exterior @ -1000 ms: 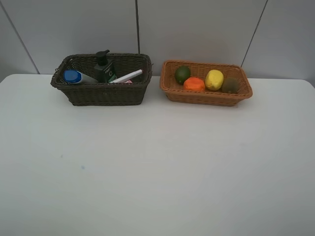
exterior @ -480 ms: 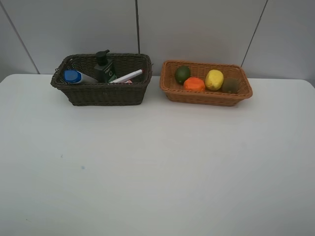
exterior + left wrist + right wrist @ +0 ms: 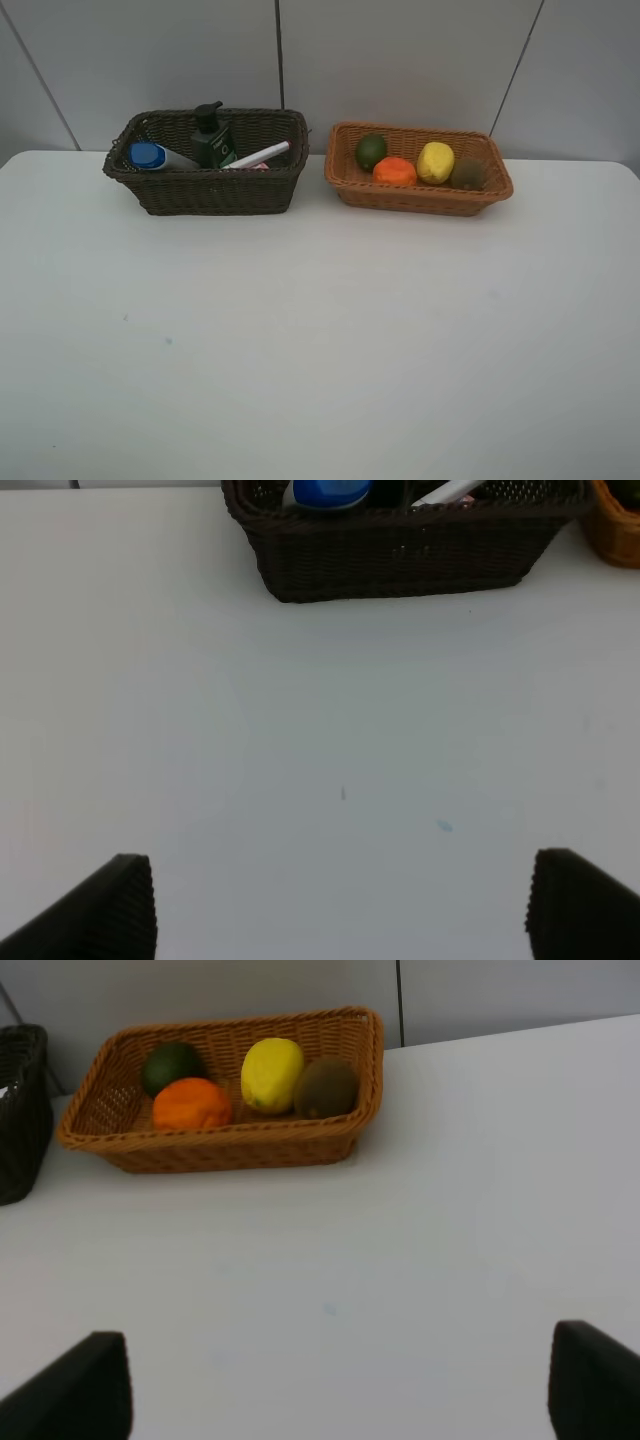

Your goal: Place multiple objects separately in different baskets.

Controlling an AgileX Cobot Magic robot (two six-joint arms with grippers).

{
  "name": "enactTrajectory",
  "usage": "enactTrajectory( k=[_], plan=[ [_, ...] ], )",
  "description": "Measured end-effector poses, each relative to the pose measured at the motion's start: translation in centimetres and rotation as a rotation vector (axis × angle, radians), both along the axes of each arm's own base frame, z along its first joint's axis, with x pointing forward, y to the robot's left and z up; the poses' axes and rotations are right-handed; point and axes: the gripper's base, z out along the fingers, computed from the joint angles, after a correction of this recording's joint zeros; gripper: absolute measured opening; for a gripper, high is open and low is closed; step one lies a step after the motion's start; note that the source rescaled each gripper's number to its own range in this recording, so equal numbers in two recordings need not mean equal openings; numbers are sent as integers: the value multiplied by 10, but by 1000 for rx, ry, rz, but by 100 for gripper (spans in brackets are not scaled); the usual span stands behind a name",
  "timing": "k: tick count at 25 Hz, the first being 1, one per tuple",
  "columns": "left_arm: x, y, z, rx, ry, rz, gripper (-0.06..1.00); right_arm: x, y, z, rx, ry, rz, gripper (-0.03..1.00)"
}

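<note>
The dark brown basket (image 3: pixel 205 190) stands at the back left and holds the blue-capped spray bottle (image 3: pixel 148 156), the dark green pump bottle (image 3: pixel 212 140) and the white marker (image 3: pixel 258 155). To its right, the orange-tan basket (image 3: pixel 415 197) holds the lime (image 3: pixel 371 151), orange (image 3: pixel 395 171), lemon (image 3: pixel 435 162) and kiwi (image 3: pixel 468 174). Neither gripper shows in the exterior view. My left gripper (image 3: pixel 345 910) hangs open over bare table, well short of the dark basket (image 3: pixel 400 555). My right gripper (image 3: pixel 335 1385) is open and empty, short of the tan basket (image 3: pixel 230 1145). The pink bottle is hidden.
The white table (image 3: pixel 320 330) stretches from the baskets toward the front. A grey panelled wall (image 3: pixel 400 60) rises right behind both baskets. A narrow gap separates the two baskets.
</note>
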Motion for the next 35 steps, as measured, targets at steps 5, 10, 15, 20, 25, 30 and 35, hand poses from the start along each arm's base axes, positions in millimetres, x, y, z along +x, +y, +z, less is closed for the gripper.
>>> enactTrajectory(
  k=[5, 10, 15, 20, 25, 30, 35],
  plan=[
    [0, 0, 0, 0, 0, 0, 97, 0, 0, 0, 0, 0, 0, 96],
    [0, 0, 0, 0, 0, 0, 97, 0, 0, 0, 0, 0, 0, 96],
    [0, 0, 0, 0, 0, 0, 97, 0, 0, 0, 0, 0, 0, 96],
    [0, 0, 0, 0, 0, 0, 97, 0, 0, 0, 0, 0, 0, 96],
    [0, 0, 0, 0, 0, 0, 97, 0, 0, 0, 0, 0, 0, 96],
    [0, 0, 0, 0, 0, 0, 97, 0, 0, 0, 0, 0, 0, 96],
    [0, 0, 0, 0, 0, 0, 97, 0, 0, 0, 0, 0, 0, 96]
  ],
)
